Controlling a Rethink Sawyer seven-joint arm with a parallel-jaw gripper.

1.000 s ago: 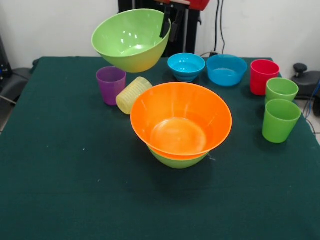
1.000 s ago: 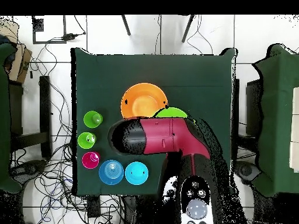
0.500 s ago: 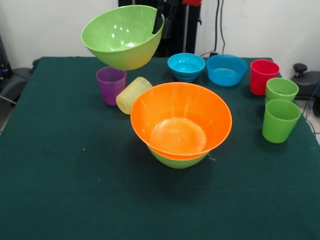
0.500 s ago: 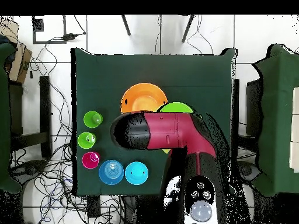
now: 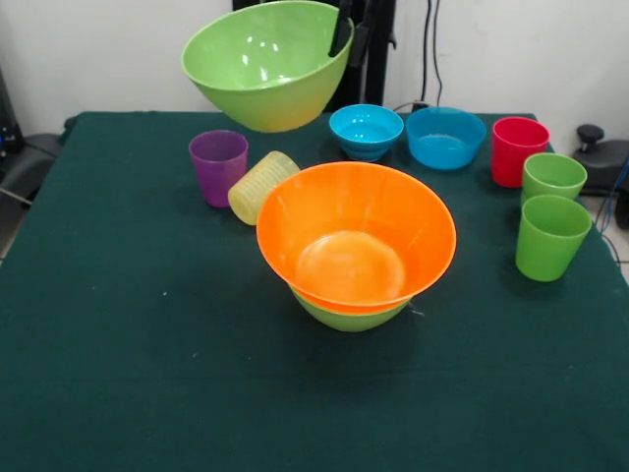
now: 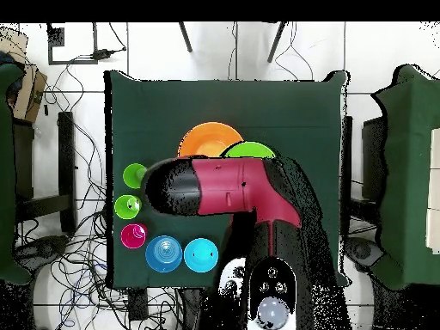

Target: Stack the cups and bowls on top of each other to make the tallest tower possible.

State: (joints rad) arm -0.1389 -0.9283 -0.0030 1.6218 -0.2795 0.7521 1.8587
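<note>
Jaws (image 5: pixel 350 37) pinch the rim of a round lime green plastic bowl (image 5: pixel 263 67), held aloft.
Arm body cut off above — overhead, it hides most of this bowl.

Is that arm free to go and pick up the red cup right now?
Probably not yet: the gripper is shut on the rim of a lime green bowl held in the air. The red cup itself stands uncovered.

A dark green cloth-covered tabletop (image 5: pixel 128 374) fills most of the front view. Behind it stands a plain white wall (image 5: pixel 108 49), with black cables (image 5: pixel 432 49) hanging down it. From overhead, tangled black cables (image 6: pixel 82 249) sprawl over the white tiled floor (image 6: pixel 155 51) beside the tabletop, and two more dark green cloth-covered tables (image 6: pixel 404 172) flank it at the picture's edges.
</note>
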